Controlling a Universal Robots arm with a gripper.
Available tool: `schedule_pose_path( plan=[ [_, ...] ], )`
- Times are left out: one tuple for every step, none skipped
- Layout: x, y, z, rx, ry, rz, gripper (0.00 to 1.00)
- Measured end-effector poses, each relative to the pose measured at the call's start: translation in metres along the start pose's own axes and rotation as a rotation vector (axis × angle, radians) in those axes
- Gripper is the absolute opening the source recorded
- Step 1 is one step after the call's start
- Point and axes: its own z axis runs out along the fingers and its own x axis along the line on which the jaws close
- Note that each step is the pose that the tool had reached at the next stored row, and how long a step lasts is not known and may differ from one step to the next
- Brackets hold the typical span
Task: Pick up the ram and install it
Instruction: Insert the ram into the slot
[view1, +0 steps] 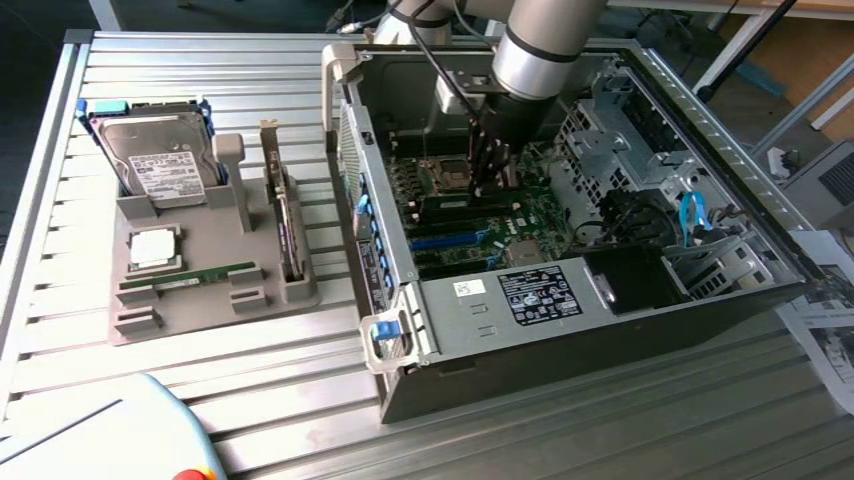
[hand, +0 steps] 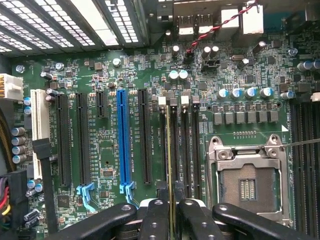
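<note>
Inside an open computer case (view1: 561, 330), laid on its side on a slatted metal tabletop (view1: 160, 70), the arm's gripper (view1: 489, 185) is lowered close over the green motherboard (hand: 100, 80). In the wrist view the black fingers (hand: 156, 220) are seen drawn narrow around the ram (hand: 170, 150), which is viewed edge-on as a thin pale line running along one of the black memory slots (hand: 186, 145). The stick appears to be held upright and parallel to that slot so that its lower edge can meet the slot's length; whether it is already seated cannot be told. The slots are flanked by the empty processor socket (hand: 247, 185) and a blue expansion slot (hand: 121, 140). Towards the exterior view's left, a grey parts tray (view1: 200, 310) is set on the tabletop, where a silver hard drive (view1: 160, 160) and an expansion card (view1: 284, 230) are stood on edge and a second green stick (view1: 187, 277) is held upright. Beyond the case, loose papers and a wooden surface are glimpsed in a workshop-like room.
</note>
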Motion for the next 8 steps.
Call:
schedule_pose_path(
  plan=[
    [-0.0002, 0.0000, 0.0001, 0.0001, 0.0014, 0.001, 0.15],
    [-0.0006, 0.0008, 0.0001, -0.0001, 0.0015, 0.005, 0.15],
    [-0.0007, 0.0019, 0.0002, -0.0002, 0.0014, 0.006, 0.15],
    [-0.0008, 0.0022, 0.0002, -0.0002, 0.0014, 0.005, 0.15],
    [-0.0008, 0.0023, 0.0002, -0.0002, 0.0015, 0.005, 0.15],
    [-0.0008, 0.0025, 0.0002, -0.0002, 0.0014, 0.005, 0.15],
    [-0.0008, 0.0026, 0.0002, -0.0001, 0.0015, 0.005, 0.15],
    [-0.0008, 0.0026, 0.0002, -0.0001, 0.0015, 0.005, 0.15]
  ],
)
